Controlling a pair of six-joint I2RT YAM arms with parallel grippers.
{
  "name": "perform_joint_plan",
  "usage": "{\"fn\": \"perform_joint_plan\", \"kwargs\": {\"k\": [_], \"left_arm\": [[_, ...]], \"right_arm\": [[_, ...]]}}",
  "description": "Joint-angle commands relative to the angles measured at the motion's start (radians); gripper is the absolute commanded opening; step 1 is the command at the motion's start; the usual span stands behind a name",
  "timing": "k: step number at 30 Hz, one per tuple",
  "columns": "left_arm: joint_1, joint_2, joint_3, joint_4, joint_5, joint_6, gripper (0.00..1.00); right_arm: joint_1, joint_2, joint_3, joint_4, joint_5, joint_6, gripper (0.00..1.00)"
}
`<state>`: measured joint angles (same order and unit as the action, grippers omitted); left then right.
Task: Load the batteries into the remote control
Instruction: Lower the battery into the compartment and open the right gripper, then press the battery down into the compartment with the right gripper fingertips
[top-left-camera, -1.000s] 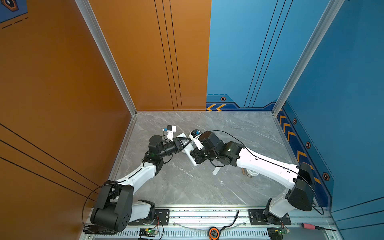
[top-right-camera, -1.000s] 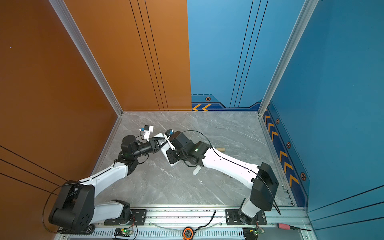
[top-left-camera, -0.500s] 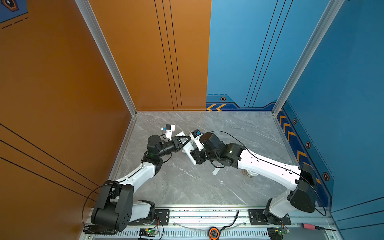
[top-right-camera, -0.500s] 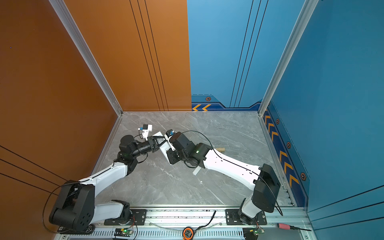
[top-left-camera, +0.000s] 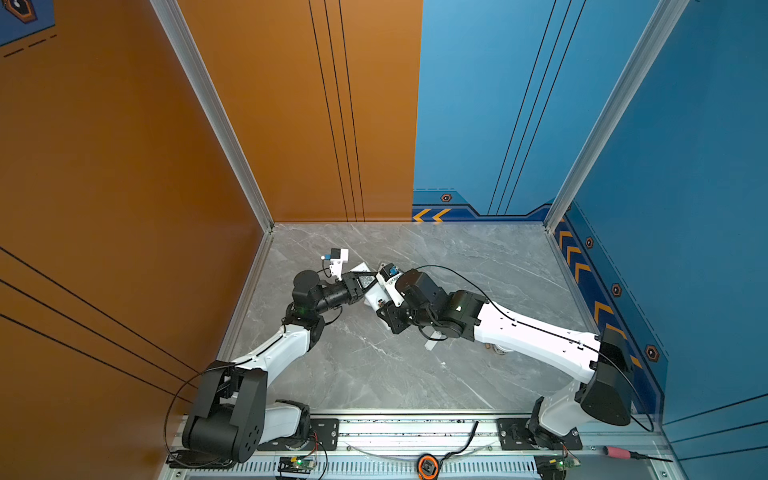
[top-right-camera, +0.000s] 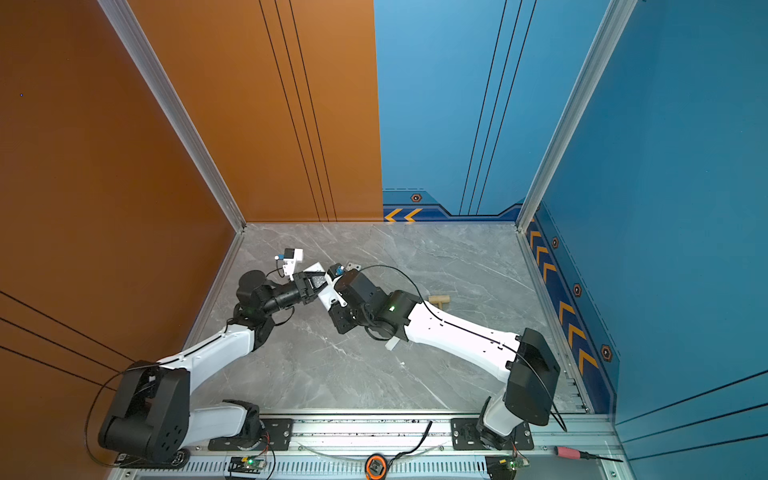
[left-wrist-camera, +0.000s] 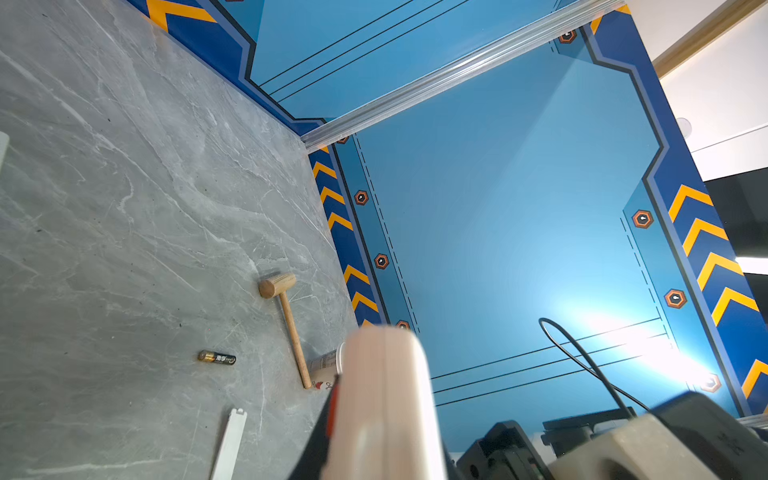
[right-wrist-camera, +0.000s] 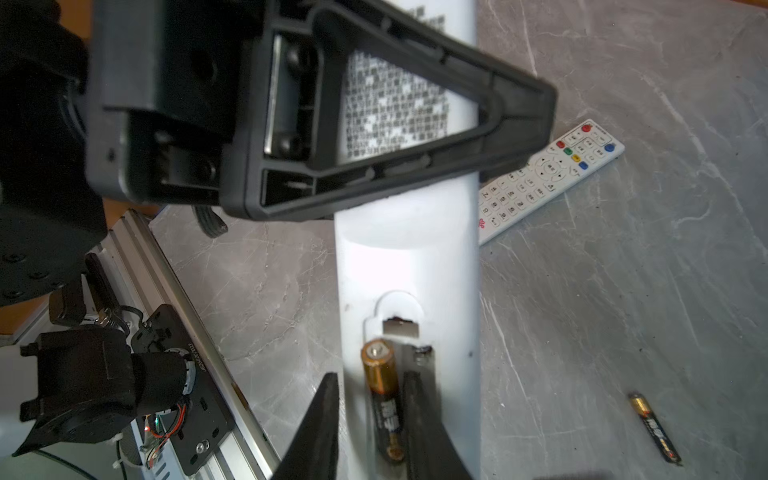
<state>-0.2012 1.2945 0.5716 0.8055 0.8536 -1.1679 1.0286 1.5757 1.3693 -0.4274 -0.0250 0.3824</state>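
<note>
Now left jaws clench the remote control (right-wrist-camera: 407, 257); right jaws, parted, flank 1 battery (right-wrist-camera: 380, 386): if half-seated, it could spring out.

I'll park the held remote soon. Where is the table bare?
Bare: the tabletop along the front rail, and its far right corner. Crowded: the middle, where left gripper and right gripper meet at the remote, and around the wooden mallet.

R wrist: remote (right-wrist-camera: 407, 257) lower end cut by frame edge; label (right-wrist-camera: 395, 108) part-hidden behind left tool (right-wrist-camera: 515, 124); battery (right-wrist-camera: 384, 407) base blurred. L wrist: remote blurred, hides most of white cylinder (left-wrist-camera: 326, 363).
</note>
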Motion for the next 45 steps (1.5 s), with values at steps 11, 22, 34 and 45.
{"fn": "perform_joint_plan", "kwargs": {"k": [11, 22, 34, 45], "left_arm": [[0.006, -0.023, 0.009, 0.068, 0.034, -0.015, 0.00], [0.019, -0.010, 0.015, 0.067, 0.093, -0.011, 0.00], [0.025, 0.007, 0.062, -0.029, 0.198, 0.022, 0.00], [0.024, -0.010, 0.077, -0.171, 0.234, 0.090, 0.00]], "right_arm": [[0.017, -0.041, -0.014, -0.094, 0.035, -0.008, 0.31], [0.042, -0.064, 0.066, -0.200, 0.083, -0.058, 0.45], [-0.048, -0.042, 0.392, -0.619, -0.091, -0.487, 0.41], [-0.015, 0.229, 0.740, -0.868, -0.117, -0.918, 0.32]]}}
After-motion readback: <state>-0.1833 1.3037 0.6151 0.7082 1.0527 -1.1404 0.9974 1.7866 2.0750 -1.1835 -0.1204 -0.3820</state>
